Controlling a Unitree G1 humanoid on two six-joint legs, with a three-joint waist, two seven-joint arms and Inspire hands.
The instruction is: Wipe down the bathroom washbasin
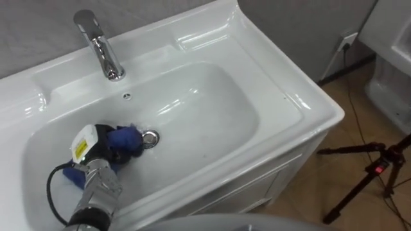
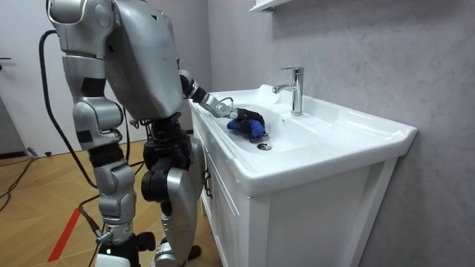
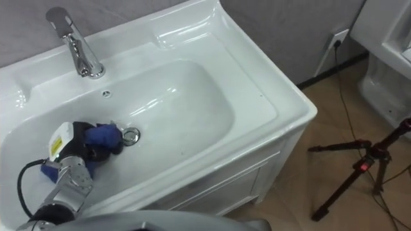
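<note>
left hand [image 1: 103, 149] clutches cloth [image 1: 124, 136] in basin [image 1: 209, 115], tripod [image 1: 376, 168] nearby.

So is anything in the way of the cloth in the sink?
Nothing visible. The left hand holds the blue cloth beside the drain; the rest of the basin is bare.

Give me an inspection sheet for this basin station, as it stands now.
Surface: white basin, no dirt seen; chrome tap at the back rim, drain in the bowl.
Job's things: blue cloth on the bowl floor beside the drain.
Clutter: nothing seen.
Hands: left hand curled on the blue cloth; right hand hangs at the robot's side.
Cables: dark cable running down from a wall socket.
Surroundings: white cabinet under the basin, tripod, wood floor.
</note>
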